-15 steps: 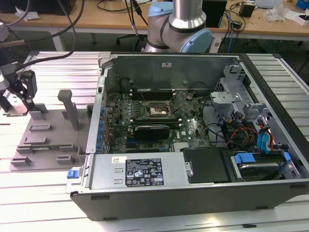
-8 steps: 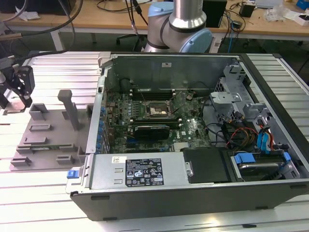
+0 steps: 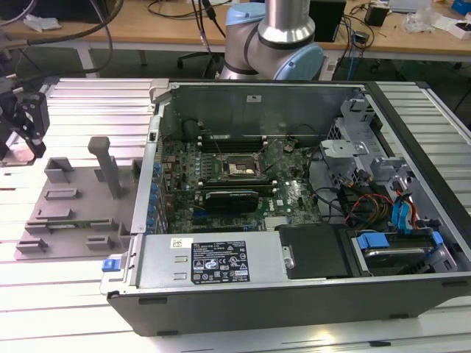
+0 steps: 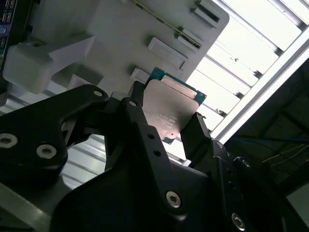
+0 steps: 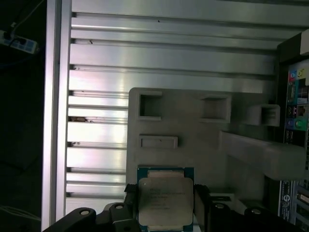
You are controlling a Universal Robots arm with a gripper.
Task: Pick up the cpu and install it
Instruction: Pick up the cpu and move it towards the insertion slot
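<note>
The cpu (image 5: 164, 198), a small square chip with a pale silver top and green edge, sits between my gripper's (image 5: 165, 209) two black fingers (image 5: 129, 205) in both wrist views. The jaws press on two opposite sides of the cpu (image 4: 171, 108), so my gripper (image 4: 169, 123) is shut on it. It hangs above the grey plastic fixture tray (image 5: 193, 145). In the exterior view my gripper (image 3: 23, 125) is at the far left, above the tray's (image 3: 73, 206) left end. The black socket frame (image 3: 241, 169) lies on the motherboard inside the open computer case (image 3: 309, 294).
An upright post (image 3: 109, 165) and raised blocks stand on the fixture tray. The case's left wall (image 3: 151, 176) rises between tray and motherboard. Cables, a drive cage (image 3: 353, 151) and a black card (image 3: 232, 197) crowd the case's inside. The ribbed aluminium table (image 3: 73, 103) surrounds everything.
</note>
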